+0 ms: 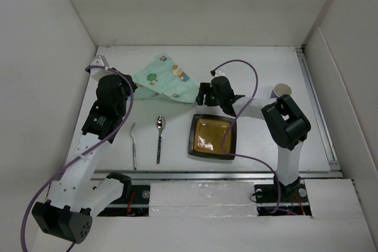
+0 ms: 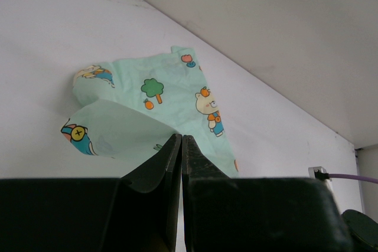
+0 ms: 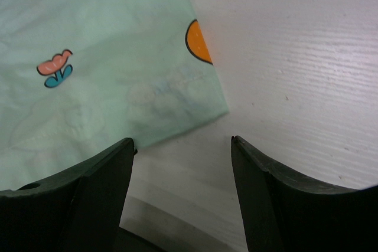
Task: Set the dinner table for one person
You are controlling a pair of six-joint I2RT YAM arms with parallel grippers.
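The left gripper [image 2: 181,141] is clenched on nothing, in the air near the left edge of the mint cloth mat [image 1: 168,81], at the far side of the white dinner table [image 1: 266,66]. Nearer lie 1 fork [image 1: 134,149], 1 spoon [image 1: 159,143] and 1 brown square plate [image 1: 212,137]. The right gripper [image 3: 182,140], jaws spread, grasps nothing at the mat's right corner; 1 cup [image 1: 282,90] stands right

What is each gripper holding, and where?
Left gripper is shut, holding nothing, in the air near the cloth mat; right gripper is open, holding nothing.
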